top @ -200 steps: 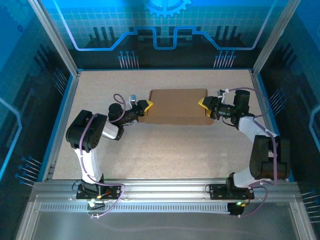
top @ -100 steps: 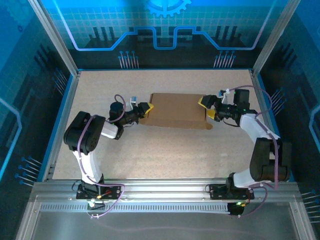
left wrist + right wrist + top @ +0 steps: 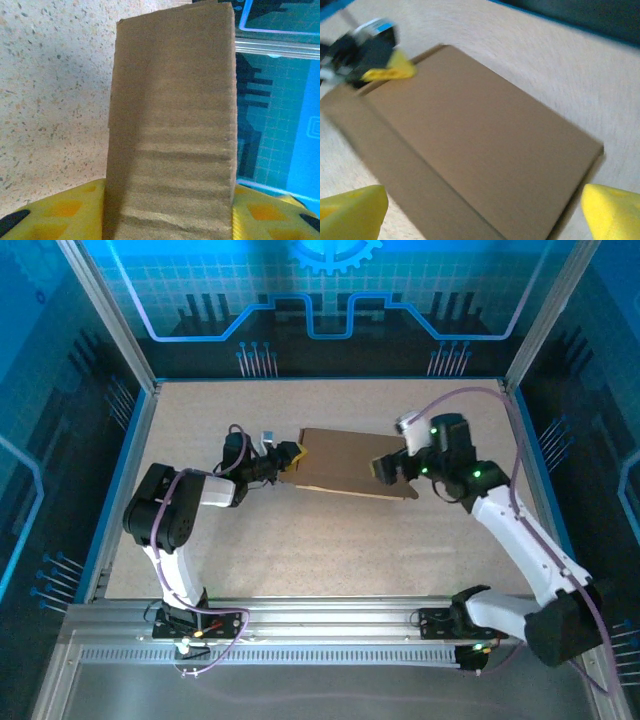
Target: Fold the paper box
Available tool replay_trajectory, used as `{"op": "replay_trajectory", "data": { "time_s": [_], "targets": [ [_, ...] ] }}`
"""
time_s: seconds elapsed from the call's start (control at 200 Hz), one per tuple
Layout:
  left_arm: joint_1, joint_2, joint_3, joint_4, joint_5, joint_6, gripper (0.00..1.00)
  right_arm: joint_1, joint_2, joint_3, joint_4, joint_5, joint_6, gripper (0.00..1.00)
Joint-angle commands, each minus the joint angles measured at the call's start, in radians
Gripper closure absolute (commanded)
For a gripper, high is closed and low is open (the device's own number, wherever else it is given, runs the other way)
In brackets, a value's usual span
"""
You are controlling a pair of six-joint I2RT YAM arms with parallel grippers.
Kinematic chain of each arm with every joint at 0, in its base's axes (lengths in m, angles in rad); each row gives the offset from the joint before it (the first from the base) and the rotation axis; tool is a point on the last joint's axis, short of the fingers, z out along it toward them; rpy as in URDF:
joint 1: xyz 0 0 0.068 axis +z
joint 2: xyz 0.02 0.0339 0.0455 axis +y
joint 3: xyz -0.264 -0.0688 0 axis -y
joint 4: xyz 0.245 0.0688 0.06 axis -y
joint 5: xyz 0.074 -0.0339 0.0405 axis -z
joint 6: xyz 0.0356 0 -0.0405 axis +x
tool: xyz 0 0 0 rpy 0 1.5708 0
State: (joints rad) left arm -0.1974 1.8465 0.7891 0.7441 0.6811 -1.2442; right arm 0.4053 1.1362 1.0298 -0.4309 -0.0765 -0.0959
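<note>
**Operator:** Where's the box?

**Annotator:** The box [image 3: 345, 460] is on the table [image 3: 300, 550], in the middle and toward the far side, between your two arms. It's plain brown cardboard with the lid down and the flat top facing up. In the top view its long side runs left to right.

**Operator:** Left claw?

**Annotator:** Your left claw [image 3: 290, 458] is clenched on the box's left end. In the left wrist view the cardboard runs straight up between the yellow fingers [image 3: 60, 215], and both of them touch its sides.

**Operator:** And the right?

**Annotator:** Your right claw [image 3: 386, 468] is released and hangs over the box's right end. In the right wrist view the yellow fingertips [image 3: 352, 210] sit at the bottom corners, wide apart. The box top lies below and between them, and nothing is gripped. That view is blurred. At its top left you can see the left claw on the far end of the box.

**Operator:** Is the box flat on the table?

**Annotator:** I can't tell whether the gripped end is raised. The near right corner seems to have a small flap sticking out, but it's too small to be sure.
</note>
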Motion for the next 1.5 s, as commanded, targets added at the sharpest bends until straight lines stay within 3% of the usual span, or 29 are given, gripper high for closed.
{"op": "replay_trajectory", "data": {
  "time_s": [0.0,0.19,0.435,0.705,0.945,1.361,1.496],
  "targets": [
    [0.009,-0.06,0.06,-0.16,-0.021,0.054,0.57,0.138,-0.042,-0.066,0.041,0.223,-0.378,0.0],
    [0.009,-0.072,0.103,-0.249,-0.026,0.055,0.57,0.318,-0.029,-0.145,0.141,0.398,-0.664,0.0],
    [0.019,-0.074,0.133,-0.314,-0.018,0.009,0.57,0.318,-0.007,-0.257,0.219,0.456,-0.877,0.0],
    [0.02,-0.067,0.12,-0.266,-0.002,-0.111,0.57,0.34,0.146,-0.288,0.421,0.493,-0.959,0.0],
    [0.019,-0.06,0.11,-0.257,0.003,-0.136,0.57,0.347,0.267,-0.29,0.622,0.575,-1.051,0.0],
    [0.019,-0.035,0.12,-0.23,-0.001,-0.164,0.57,0.339,0.29,-0.274,0.617,0.612,-1.072,0.26],
    [0.02,-0.032,0.121,-0.225,-0.009,-0.167,0.57,0.336,0.292,-0.262,0.583,0.602,-1.049,0.41]
  ]
}}
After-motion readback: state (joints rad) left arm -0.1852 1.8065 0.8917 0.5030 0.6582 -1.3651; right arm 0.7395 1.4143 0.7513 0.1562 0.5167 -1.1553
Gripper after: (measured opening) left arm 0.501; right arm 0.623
